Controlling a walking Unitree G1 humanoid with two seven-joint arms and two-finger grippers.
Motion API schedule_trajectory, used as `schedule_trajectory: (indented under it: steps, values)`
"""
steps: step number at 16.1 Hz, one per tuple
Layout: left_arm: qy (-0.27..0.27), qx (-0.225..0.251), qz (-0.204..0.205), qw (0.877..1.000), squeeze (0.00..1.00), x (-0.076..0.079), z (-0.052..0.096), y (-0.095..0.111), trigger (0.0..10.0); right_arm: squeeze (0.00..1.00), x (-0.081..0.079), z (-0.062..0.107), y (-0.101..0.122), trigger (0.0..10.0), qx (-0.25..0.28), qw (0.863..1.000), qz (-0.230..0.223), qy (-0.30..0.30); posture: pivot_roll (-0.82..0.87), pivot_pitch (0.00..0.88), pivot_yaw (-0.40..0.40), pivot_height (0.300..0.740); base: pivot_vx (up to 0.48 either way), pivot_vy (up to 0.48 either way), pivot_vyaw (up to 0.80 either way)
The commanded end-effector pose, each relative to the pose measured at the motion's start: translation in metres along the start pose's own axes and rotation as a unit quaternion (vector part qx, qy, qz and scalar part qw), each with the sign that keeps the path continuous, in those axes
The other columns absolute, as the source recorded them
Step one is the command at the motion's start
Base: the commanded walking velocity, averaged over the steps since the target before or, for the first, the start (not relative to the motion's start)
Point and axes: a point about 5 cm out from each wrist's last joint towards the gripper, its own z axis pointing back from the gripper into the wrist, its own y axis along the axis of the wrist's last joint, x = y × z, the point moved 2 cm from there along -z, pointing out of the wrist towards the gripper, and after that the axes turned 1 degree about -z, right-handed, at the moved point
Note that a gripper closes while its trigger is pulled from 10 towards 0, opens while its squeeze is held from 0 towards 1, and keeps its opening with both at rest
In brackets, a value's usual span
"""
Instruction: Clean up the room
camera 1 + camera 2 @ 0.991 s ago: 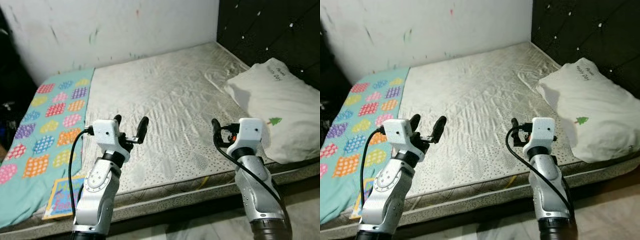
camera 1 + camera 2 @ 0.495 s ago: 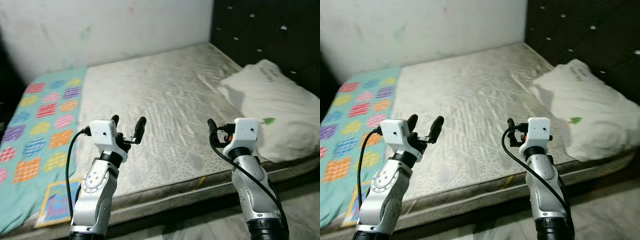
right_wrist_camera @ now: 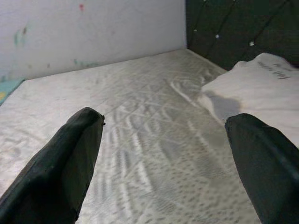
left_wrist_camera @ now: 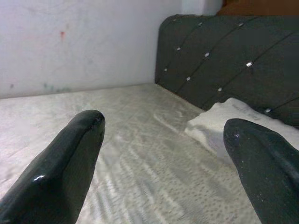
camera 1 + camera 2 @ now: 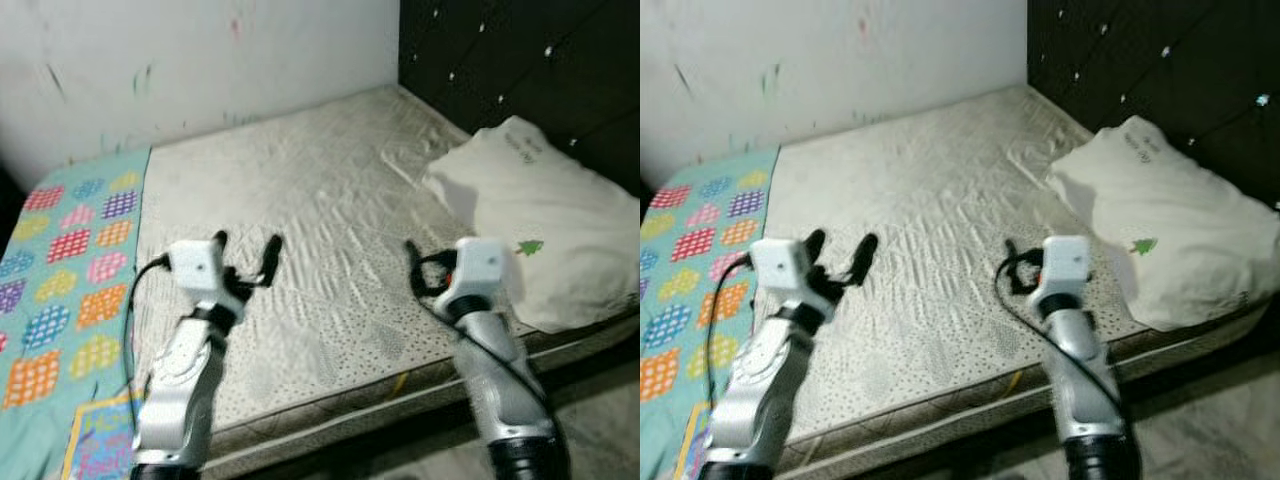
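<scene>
A book (image 5: 100, 450) lies at the bed's near left corner on a patterned blanket (image 5: 70, 250), cut off by the frame edge, its cover blurred. The left claw (image 5: 245, 255) hovers empty over the bare mattress (image 5: 320, 200), fingers (image 4: 60, 172) spread apart. The right claw (image 3: 163, 154) hovers likewise, fingers wide, holding nothing. A white pillow (image 5: 530, 220) lies at the right against the dark headboard (image 5: 520, 60), its print too small to read.

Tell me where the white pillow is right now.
The white pillow lies on the bare mattress at the robot's right, against the dark tufted headboard, just beyond the right claw, which is not touching it.
</scene>
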Motion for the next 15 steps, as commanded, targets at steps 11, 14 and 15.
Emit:
schedule_trajectory:
  steps: [11, 14, 15]
  values:
    - [0.039, -0.025, -0.007, 0.999, 0.00, -0.0109, 0.0058, -0.0086, 10.0, 0.00, -0.0013, 0.0021, -0.0065, 10.0, -0.010, 1.000, -0.007, -0.003, -0.27, 0.000, 0.145, 0.740, 0.049, 0.130, 0.00]
    - [0.040, -0.028, -0.004, 0.999, 0.00, -0.0103, 0.0063, -0.0099, 10.0, 0.00, 0.0020, 0.0026, -0.0073, 10.0, -0.012, 1.000, -0.005, -0.008, -0.27, 0.000, 0.146, 0.740, 0.000, 0.480, 0.00]
    - [0.041, -0.029, -0.003, 0.999, 0.00, -0.0103, 0.0061, -0.0103, 10.0, 0.00, 0.0028, 0.0028, -0.0078, 10.0, -0.013, 1.000, -0.005, -0.009, -0.27, 0.000, 0.145, 0.740, 0.000, 0.480, 0.00]
